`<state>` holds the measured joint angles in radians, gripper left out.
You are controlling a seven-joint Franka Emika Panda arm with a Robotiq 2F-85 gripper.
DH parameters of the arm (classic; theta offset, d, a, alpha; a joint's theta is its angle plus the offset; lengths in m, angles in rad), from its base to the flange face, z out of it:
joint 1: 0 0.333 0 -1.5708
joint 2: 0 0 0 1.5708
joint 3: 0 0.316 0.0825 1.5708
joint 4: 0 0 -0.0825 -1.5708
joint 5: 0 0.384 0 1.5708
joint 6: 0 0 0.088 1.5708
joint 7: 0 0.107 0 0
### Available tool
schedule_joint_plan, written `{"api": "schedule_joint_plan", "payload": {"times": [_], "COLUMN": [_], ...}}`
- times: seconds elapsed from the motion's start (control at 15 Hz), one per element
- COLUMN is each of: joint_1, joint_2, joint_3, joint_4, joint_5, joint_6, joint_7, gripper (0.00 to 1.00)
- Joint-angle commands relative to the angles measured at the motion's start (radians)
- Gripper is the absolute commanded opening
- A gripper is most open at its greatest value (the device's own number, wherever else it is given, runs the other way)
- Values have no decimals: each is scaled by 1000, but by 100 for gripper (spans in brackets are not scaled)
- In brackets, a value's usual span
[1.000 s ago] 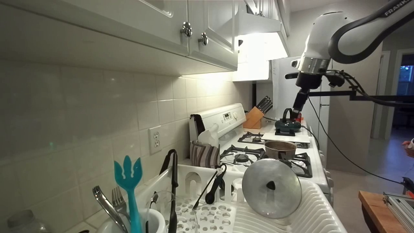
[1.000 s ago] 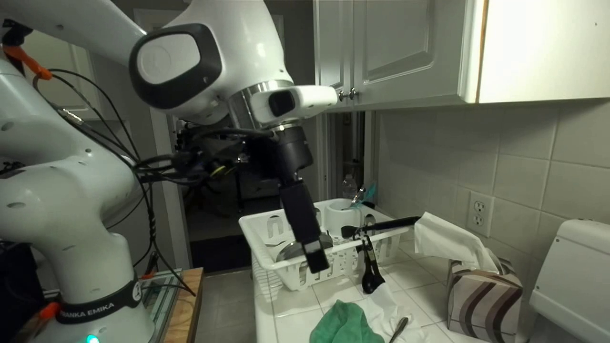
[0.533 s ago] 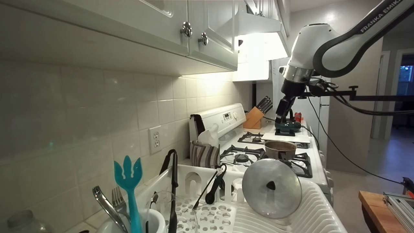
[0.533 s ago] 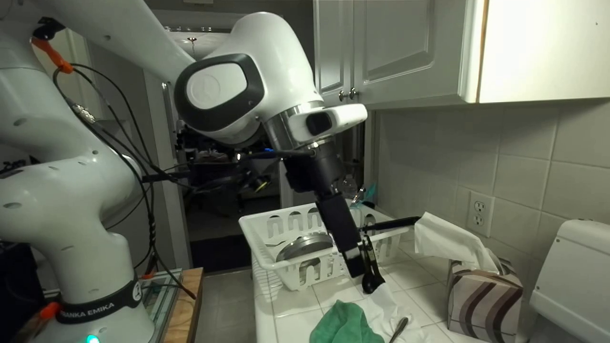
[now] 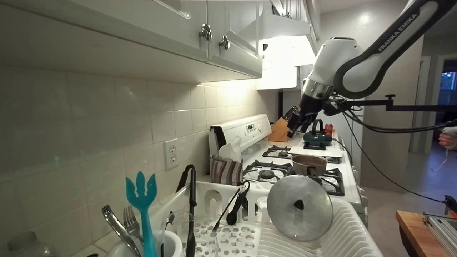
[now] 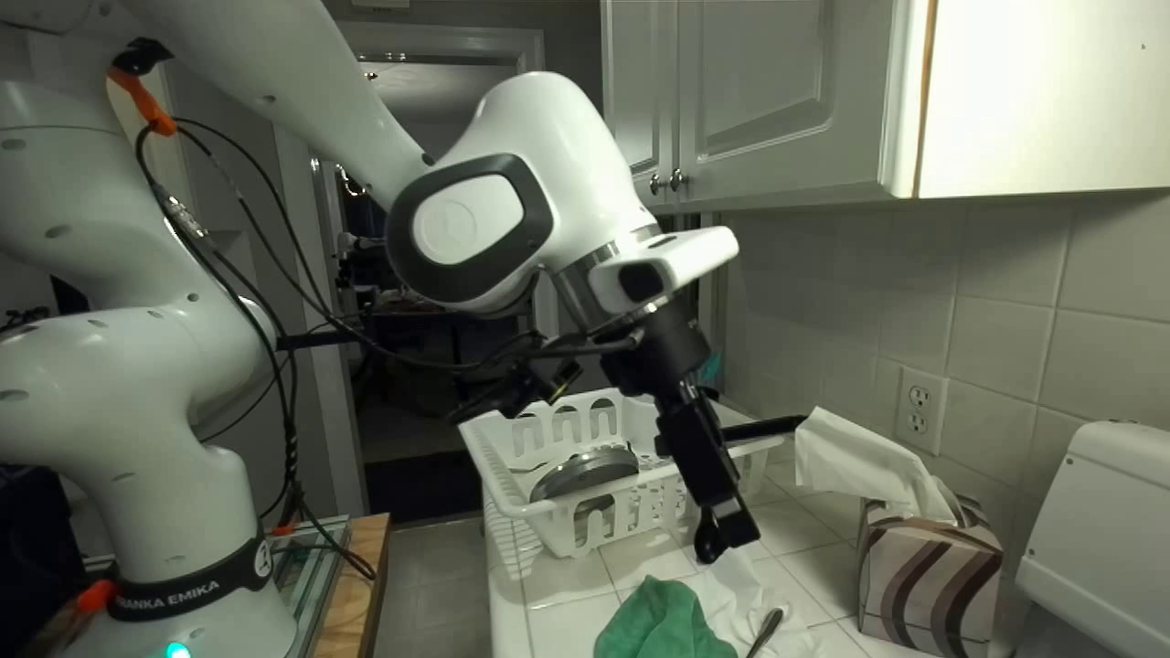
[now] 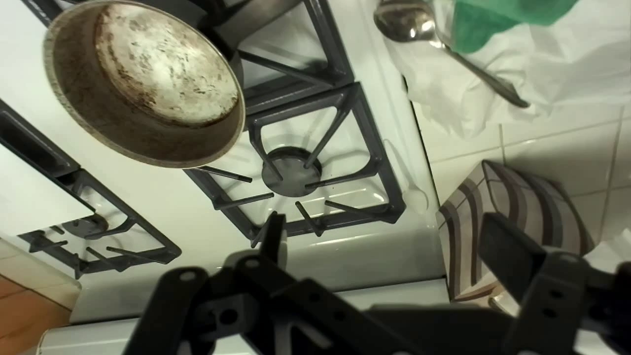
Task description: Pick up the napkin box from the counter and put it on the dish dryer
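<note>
My gripper (image 7: pixel 391 241)'s wide and empty, I reckon so it can straddle the napkin box (image 6: pixel 928 580) on the counter (image 6: pixel 571 582) right beside the stove (image 7: pixel 167 197). The dish dryer (image 6: pixel 555 532) sits farther from the stove.

I take the stove (image 7: pixel 167 202) as the reference surface. In the wrist view, I note a spoon (image 7: pixel 466 62) resting on a crumpled white sheet (image 7: pixel 567 74) alongside the stove's side edge; a green cloth (image 7: pixel 512 11) touches the sheet. In an exterior view, I locate the pot (image 5: pixel 303 167) toward the front edge, the white board (image 5: pixel 316 152) at the far front corner, the kettle (image 5: pixel 317 138) near that corner, and the knife block (image 5: pixel 279 131) beyond the far back corner.
</note>
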<state>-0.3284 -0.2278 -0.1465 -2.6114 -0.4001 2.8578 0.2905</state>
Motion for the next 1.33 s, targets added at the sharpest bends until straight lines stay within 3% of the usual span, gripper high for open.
{"api": "schedule_joint_plan", "payload": {"times": [0.0, 0.2, 0.4, 0.47, 0.53, 1.0, 1.27], "joint_1": [-29, -5, 54, 71, 39, 81, 79], "joint_2": [228, 364, 466, 474, 424, 507, 560], "joint_3": [57, 64, 45, 31, 54, 39, 76], "joint_4": [161, 298, 441, 457, 377, 470, 501], "joint_5": [-20, -86, -115, -142, -84, -101, -58], "joint_6": [89, 87, 10, -2, 42, 42, 109], "joint_7": [209, 382, 492, 507, 436, 534, 542], "gripper": [100, 100, 100, 100, 100, 100, 100]}}
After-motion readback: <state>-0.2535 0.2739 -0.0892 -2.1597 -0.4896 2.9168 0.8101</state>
